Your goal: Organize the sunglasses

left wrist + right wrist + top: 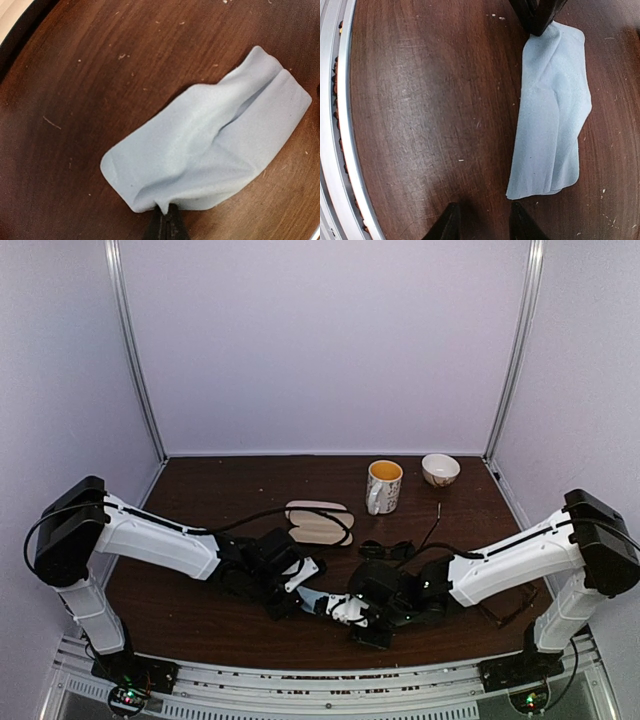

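L gripper (167,220) was pinched shut on the blue cloth's (210,145) edge; R gripper (485,210) stood open, just short of its other end. A dark pair of sunglasses (384,549) lay just behind the R wrist, toward the mug (384,486). Risk: R could close off the thin edge & miss the cloth, or its arm could nudge the sunglasses.

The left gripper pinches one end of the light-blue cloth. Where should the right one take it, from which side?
Probably the free short end of the light-blue cloth, opposite the pinch of the left gripper. It lies nearly flat as a long folded strip, that end pointing at the right gripper, whose jaws stand open just short of it. Come from above onto the layered corner.
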Tool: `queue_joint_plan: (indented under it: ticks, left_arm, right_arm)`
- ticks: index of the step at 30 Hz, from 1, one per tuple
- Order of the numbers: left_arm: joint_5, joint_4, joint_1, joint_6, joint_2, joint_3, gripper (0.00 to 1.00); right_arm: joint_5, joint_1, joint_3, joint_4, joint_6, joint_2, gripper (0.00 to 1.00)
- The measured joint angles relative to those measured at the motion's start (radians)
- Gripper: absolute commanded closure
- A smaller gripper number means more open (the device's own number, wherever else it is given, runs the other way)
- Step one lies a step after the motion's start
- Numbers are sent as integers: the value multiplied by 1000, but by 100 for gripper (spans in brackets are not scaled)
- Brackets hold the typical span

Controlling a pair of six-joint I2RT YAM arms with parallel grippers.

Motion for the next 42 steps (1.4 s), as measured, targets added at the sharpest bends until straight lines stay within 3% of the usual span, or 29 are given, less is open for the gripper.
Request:
queue_joint_plan:
  ticks: [24,35,42]
  left_arm:
    - [3,11,0,0,-2,-6,100]
    - [7,20,0,-1,-2,-9,100]
    - [22,21,1,-5,-11,-18,100]
  right_arm:
    - [83,-3,27,24,21,56,68]
    - [83,-6,53,35,25,89,100]
    - [81,-7,56,29,26,90,100]
